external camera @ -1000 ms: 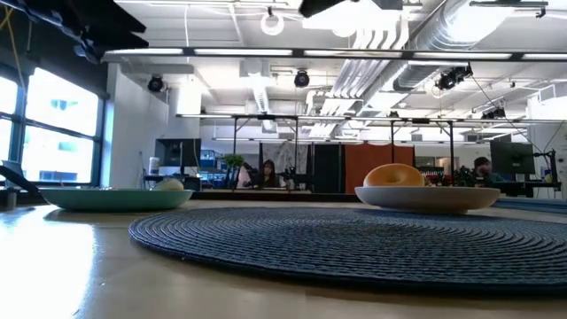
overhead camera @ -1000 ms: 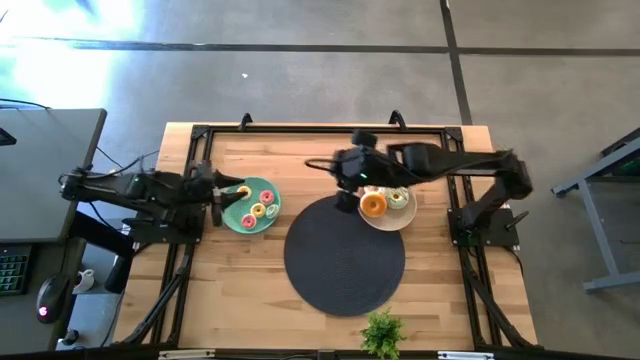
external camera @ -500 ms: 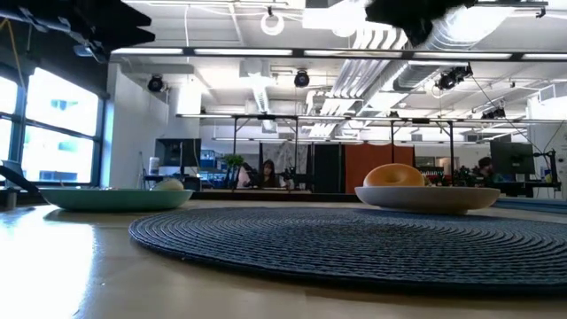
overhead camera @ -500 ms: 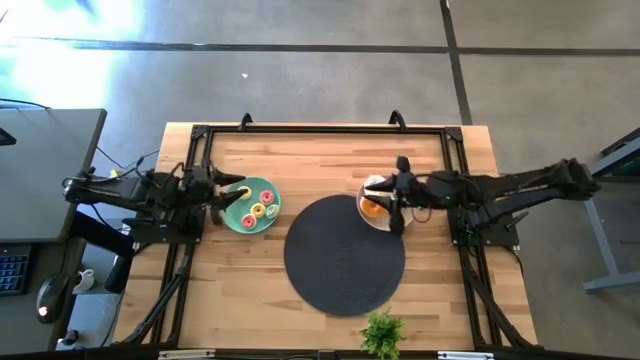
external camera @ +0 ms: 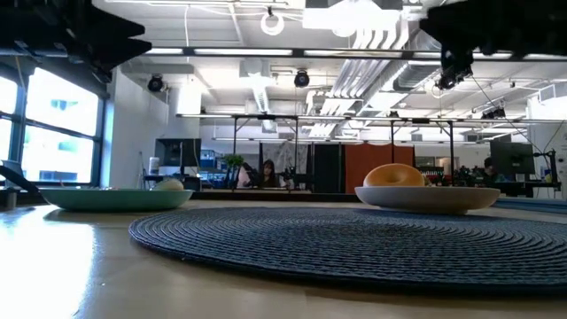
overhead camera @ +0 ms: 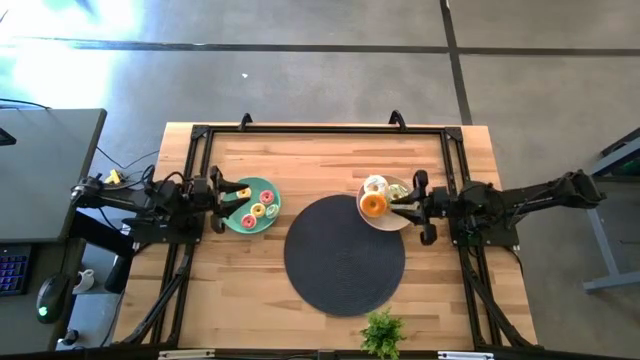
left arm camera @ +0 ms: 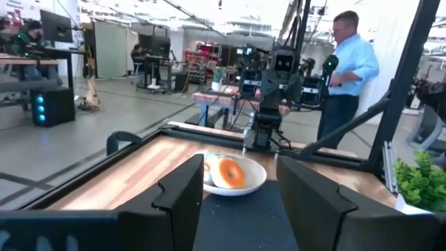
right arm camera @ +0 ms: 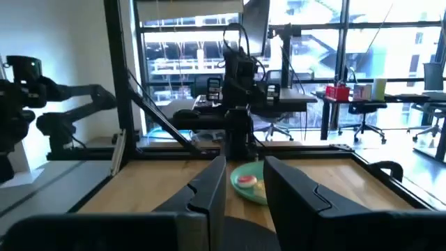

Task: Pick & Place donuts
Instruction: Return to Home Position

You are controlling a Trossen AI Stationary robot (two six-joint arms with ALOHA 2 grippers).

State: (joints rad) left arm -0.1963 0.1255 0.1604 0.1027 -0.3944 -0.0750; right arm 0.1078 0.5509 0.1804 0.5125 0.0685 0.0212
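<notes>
Donuts [overhead camera: 373,205] fill the green plate [overhead camera: 262,225] left of the mat [overhead camera: 344,256] and the white plate [overhead camera: 392,222] right. The left gripper [overhead camera: 216,203] and right gripper [overhead camera: 424,207] stand outside, parted, empty.

Table [overhead camera: 330,160]: pale wood, plank stripes.
Frame [overhead camera: 320,128]: black.
Mat [overhead camera: 345,262]: dark blue-grey, woven in concentric rings.
Left plate [overhead camera: 262,186]: light teal-green.
Left donuts [overhead camera: 248,220]: pink, yellow, red; the rest are too small to sort.
Right plate [overhead camera: 386,226]: white.
Right donuts [overhead camera: 373,206]: one orange, one white-frosted, one pale green.
Plant [overhead camera: 382,333]: bright green.
Arms [overhead camera: 510,200]: black.
Floor [overhead camera: 300,80]: grey, dark seam lines.
</notes>
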